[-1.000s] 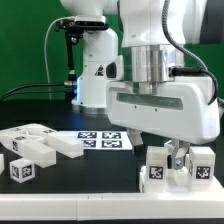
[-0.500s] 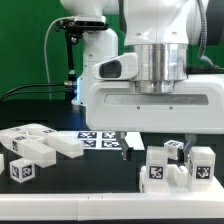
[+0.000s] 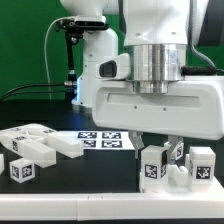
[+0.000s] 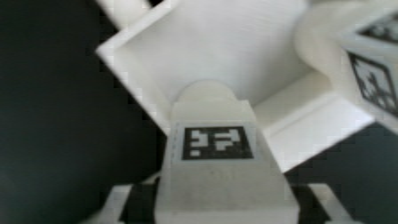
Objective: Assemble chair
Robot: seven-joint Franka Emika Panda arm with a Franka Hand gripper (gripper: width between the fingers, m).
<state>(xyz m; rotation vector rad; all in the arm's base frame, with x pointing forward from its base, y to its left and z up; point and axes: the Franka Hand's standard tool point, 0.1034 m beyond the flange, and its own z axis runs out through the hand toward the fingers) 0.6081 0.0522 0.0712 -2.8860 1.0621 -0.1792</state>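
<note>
In the exterior view the broad white end effector [image 3: 162, 150] hangs low over the black table [image 3: 90, 175]. It is directly above a group of chunky white plastic chair blocks [image 3: 153, 167] at the exterior view's right, and one more white tagged chair block [image 3: 202, 162] stands just beside them. At that view's left a loose pile of white plastic chair bars and slabs [image 3: 35, 148] lies well apart. Between the two groups lies the thin flat white marker board [image 3: 105, 140] with its row of tags. Behind all this stands the large white robot body [image 3: 95, 65]. The wrist view shows the grip from close up: a narrow white chair piece with a rounded end [image 4: 217, 115] sits between the jaws, and a plain white slab [image 4: 178, 55] lies beyond it. The jaws press this piece and hold it. The tags carry only square black-and-white patterns, and the one on the narrow piece is clear.
</note>
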